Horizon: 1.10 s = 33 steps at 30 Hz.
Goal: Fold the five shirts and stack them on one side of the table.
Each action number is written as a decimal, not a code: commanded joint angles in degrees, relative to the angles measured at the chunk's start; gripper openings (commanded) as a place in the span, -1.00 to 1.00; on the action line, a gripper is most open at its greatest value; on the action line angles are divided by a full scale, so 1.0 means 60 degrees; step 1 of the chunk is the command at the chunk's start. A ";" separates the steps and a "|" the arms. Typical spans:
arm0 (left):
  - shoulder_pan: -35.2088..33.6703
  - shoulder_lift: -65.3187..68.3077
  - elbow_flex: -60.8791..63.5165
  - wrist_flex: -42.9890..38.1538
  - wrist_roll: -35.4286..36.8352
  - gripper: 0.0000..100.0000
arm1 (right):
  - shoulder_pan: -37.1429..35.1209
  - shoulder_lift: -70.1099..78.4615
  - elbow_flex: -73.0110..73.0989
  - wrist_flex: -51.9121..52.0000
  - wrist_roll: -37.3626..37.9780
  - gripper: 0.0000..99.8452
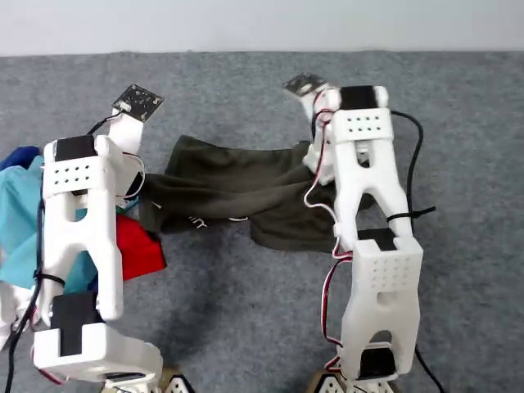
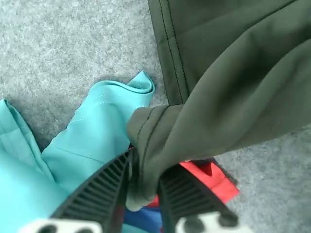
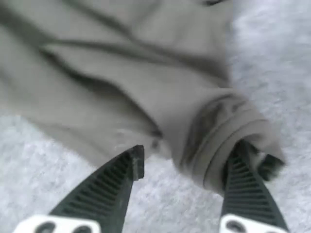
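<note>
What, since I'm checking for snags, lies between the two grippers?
The dark olive shirt spans that stretch, left gripper to right gripper, in the high view.

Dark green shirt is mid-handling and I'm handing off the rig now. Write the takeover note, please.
Left gripper: shut on a bunched edge of the dark green shirt, above the teal shirt and red shirt.
Right gripper: open around a rolled fold at that shirt's other end.
The shirt lies rumpled on the grey carpet; teal, red and a blue shirt are heaped unfolded by the left arm.
Done: nothing folded or stacked.
Left: fold every shirt, stack on one side.
</note>
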 commanded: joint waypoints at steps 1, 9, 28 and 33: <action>-0.0073 -0.0103 -0.0374 -0.0147 0.0073 -0.97 | -0.0154 -0.1663 0.1451 0.0418 0.0073 -0.47; -0.0073 -0.0103 -0.0388 -0.0176 0.0117 -0.97 | -0.0520 -0.2894 0.4440 0.0403 0.0103 -0.47; -0.0029 -0.0029 -0.0388 -0.0220 0.0103 -0.97 | -0.1531 -0.5956 0.7429 0.0315 0.0029 -0.47; -0.0015 -0.0029 -0.0388 -0.0220 0.0103 -0.97 | -0.1619 -0.4886 0.7370 -0.0740 -0.0015 -0.47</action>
